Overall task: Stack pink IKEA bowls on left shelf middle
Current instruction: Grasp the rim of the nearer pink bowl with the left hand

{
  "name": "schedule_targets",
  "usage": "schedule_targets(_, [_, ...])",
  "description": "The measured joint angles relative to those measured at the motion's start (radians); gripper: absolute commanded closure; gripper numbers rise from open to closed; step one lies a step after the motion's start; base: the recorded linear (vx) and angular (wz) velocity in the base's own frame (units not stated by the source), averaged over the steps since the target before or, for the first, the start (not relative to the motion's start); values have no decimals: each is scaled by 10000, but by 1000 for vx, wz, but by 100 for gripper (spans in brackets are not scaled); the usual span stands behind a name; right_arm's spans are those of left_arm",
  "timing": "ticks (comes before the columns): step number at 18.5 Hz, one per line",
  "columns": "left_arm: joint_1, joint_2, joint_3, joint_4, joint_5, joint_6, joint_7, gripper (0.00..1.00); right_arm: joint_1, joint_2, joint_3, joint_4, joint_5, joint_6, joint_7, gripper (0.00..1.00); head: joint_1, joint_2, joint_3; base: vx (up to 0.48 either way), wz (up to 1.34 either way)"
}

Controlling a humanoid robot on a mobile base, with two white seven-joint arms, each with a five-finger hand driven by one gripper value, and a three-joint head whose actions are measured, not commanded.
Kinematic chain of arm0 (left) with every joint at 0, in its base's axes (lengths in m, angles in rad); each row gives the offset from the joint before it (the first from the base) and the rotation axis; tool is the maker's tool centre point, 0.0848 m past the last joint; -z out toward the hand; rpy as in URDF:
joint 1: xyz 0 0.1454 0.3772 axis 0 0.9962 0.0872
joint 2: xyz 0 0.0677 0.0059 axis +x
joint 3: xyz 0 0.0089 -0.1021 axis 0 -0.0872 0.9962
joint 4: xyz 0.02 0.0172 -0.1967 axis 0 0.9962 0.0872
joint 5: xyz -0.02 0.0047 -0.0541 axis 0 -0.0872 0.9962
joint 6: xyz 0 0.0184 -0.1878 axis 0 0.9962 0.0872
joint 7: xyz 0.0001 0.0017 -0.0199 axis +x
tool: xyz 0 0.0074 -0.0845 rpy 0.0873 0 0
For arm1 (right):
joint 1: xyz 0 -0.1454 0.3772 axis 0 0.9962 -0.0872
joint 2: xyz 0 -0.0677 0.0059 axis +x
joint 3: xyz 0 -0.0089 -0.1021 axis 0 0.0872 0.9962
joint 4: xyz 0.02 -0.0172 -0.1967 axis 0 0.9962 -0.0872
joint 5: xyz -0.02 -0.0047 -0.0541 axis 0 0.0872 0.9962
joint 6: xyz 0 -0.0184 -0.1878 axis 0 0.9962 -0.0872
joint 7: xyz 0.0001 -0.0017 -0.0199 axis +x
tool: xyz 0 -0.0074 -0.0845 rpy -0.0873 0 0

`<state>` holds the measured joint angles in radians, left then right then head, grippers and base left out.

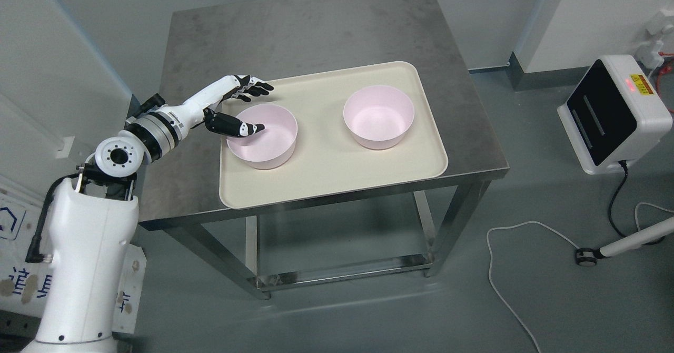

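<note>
Fingers (258, 87) of left hand (239, 108) spread above far rim of near pink bowl (262, 143); thumb (237, 127) dips inside it, no grip closed yet. Second pink bowl (378, 117) sits well apart on same cream tray (337, 179), on steel table (316, 26). Nothing stacked; both steps remain. Path between bowls clear. White unit (613, 113) and cables (505, 268) on floor, out of the way.

Sign (13, 282) print cut off, illegible
</note>
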<state>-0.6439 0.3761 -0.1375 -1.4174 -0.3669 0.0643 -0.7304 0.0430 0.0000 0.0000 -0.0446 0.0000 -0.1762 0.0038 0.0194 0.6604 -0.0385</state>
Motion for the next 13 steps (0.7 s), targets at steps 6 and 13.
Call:
schedule_targets(6, [-139, -24, -235, 134, -408, -593, 0, 58, 0, 0, 0, 0, 0, 0, 0, 0, 0, 0, 0, 0, 0])
schedule_targets(13, [-149, -53, -420, 217, -722, -854, 0, 80, 0, 0, 0, 0, 0, -1, 0, 0, 0, 0, 0, 0, 0])
